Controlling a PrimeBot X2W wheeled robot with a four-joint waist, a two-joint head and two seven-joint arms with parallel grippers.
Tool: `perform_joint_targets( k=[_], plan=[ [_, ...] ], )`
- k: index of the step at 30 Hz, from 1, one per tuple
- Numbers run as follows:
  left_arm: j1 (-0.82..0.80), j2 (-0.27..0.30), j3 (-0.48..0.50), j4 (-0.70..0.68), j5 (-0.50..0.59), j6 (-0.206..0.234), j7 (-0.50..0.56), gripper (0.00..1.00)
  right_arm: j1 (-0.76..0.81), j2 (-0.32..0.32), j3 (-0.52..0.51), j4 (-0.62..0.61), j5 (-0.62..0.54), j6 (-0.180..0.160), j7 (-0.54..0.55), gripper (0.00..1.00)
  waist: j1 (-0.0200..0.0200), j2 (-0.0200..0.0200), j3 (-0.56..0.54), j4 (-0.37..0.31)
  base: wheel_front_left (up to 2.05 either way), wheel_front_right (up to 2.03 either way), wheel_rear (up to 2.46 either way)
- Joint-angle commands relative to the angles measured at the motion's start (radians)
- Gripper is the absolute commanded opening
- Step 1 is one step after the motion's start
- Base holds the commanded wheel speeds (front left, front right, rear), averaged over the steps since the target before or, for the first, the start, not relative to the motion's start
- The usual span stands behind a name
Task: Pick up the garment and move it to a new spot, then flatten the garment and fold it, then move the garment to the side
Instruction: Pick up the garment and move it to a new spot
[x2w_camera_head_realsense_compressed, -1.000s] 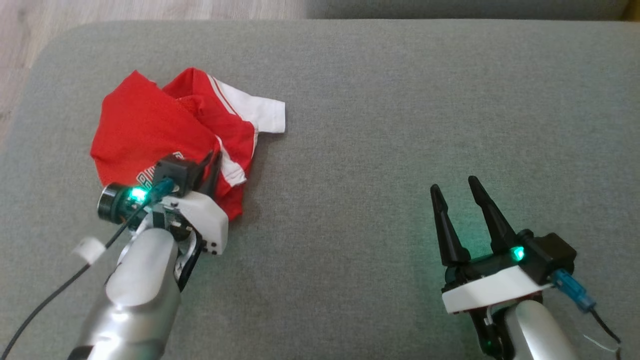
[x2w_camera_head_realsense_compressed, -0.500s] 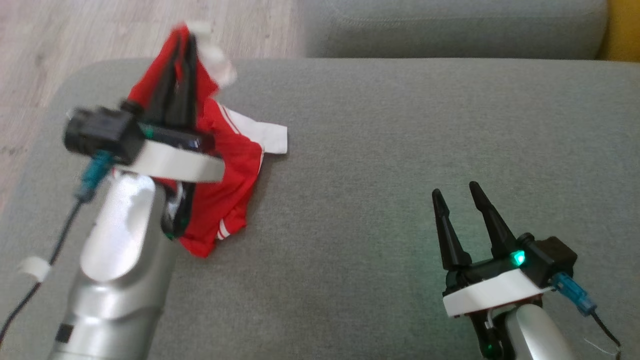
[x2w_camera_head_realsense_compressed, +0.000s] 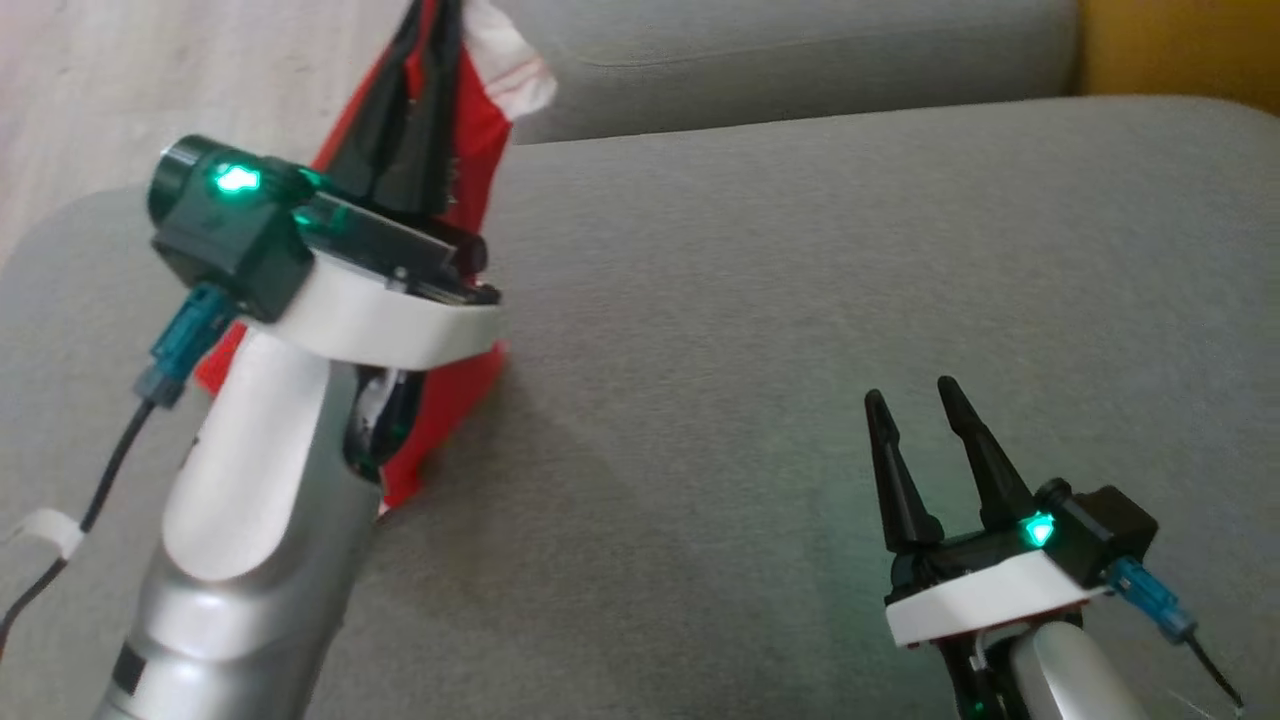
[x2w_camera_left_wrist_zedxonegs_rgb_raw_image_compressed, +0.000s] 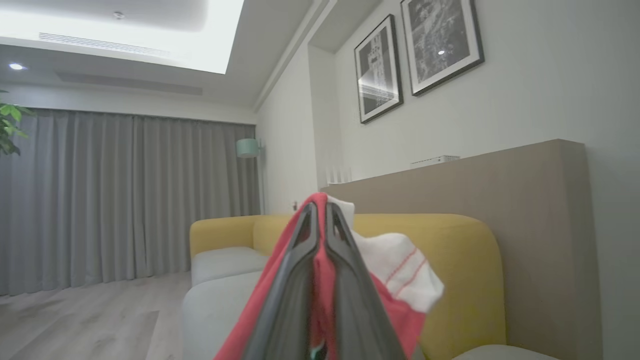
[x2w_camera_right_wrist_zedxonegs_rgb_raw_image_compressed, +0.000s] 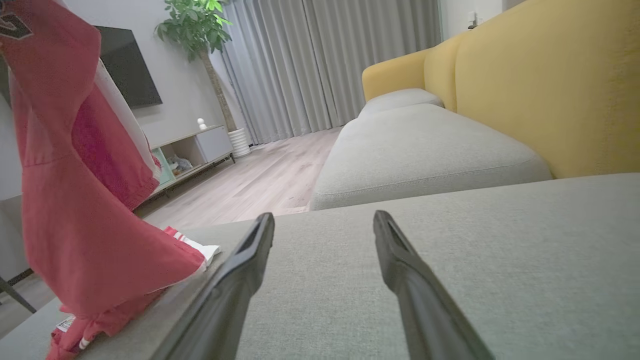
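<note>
The garment (x2w_camera_head_realsense_compressed: 480, 140) is a red shirt with white striped sleeves. It hangs from my left gripper (x2w_camera_head_realsense_compressed: 432, 12), which is shut on the cloth and raised at the upper left of the head view. The garment's lower end (x2w_camera_right_wrist_zedxonegs_rgb_raw_image_compressed: 100, 280) still trails on the grey sofa cushion (x2w_camera_head_realsense_compressed: 750, 300). In the left wrist view the two fingers pinch red fabric (x2w_camera_left_wrist_zedxonegs_rgb_raw_image_compressed: 320, 270), with a white sleeve (x2w_camera_left_wrist_zedxonegs_rgb_raw_image_compressed: 400, 270) drooping to their right. My right gripper (x2w_camera_head_realsense_compressed: 912, 392) stands open low over the cushion at the lower right, holding nothing; its fingers (x2w_camera_right_wrist_zedxonegs_rgb_raw_image_compressed: 240, 270) are spread wide apart.
A second grey cushion (x2w_camera_head_realsense_compressed: 780, 50) lies beyond the near one, with a yellow sofa back (x2w_camera_right_wrist_zedxonegs_rgb_raw_image_compressed: 525, 80) along the right. Wood floor (x2w_camera_head_realsense_compressed: 150, 70) lies past the cushion's left edge. A TV cabinet (x2w_camera_right_wrist_zedxonegs_rgb_raw_image_compressed: 195, 150) and a potted plant (x2w_camera_right_wrist_zedxonegs_rgb_raw_image_compressed: 195, 25) stand across the room.
My left gripper has risen from the cushion with the garment pinched in it, pulling the shirt up off the surface. The head camera has tilted up. The right gripper moved only a little.
</note>
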Motion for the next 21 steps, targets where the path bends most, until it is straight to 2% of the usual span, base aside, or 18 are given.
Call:
perform_joint_targets(
  k=[1,11,15,16,21],
  plan=[
    [-0.054,0.022,0.025,-0.041,-0.001,-0.007,0.003,0.00,-0.032,-0.005,0.026,-0.038,0.007,-0.001,-0.011,1.00,0.0001,0.0000,0.007,-0.043,0.00,0.00,0.00],
    [-0.168,-0.016,-0.034,-0.032,0.007,-0.004,-0.018,0.00,-0.063,-0.005,0.042,-0.066,0.034,-0.001,-0.011,1.00,0.0001,0.0000,0.060,-0.234,0.00,0.00,0.00],
    [-0.237,-0.032,-0.037,0.053,0.020,0.010,-0.016,0.00,-0.084,-0.005,0.053,-0.087,0.052,-0.001,-0.011,1.00,0.0001,0.0000,0.103,-0.305,0.00,0.00,0.00],
    [-0.237,-0.032,-0.037,0.053,0.020,0.010,-0.016,0.00,-0.084,-0.005,0.053,-0.087,0.052,-0.001,-0.011,1.00,0.0001,0.0000,0.103,-0.305,0.00,0.00,0.00],
    [-0.338,-0.047,-0.064,0.241,0.073,0.029,-0.036,0.00,-0.113,-0.005,0.073,-0.110,0.088,-0.001,-0.011,1.00,0.0001,0.0000,0.164,-0.376,0.00,0.00,0.00]
  ],
)
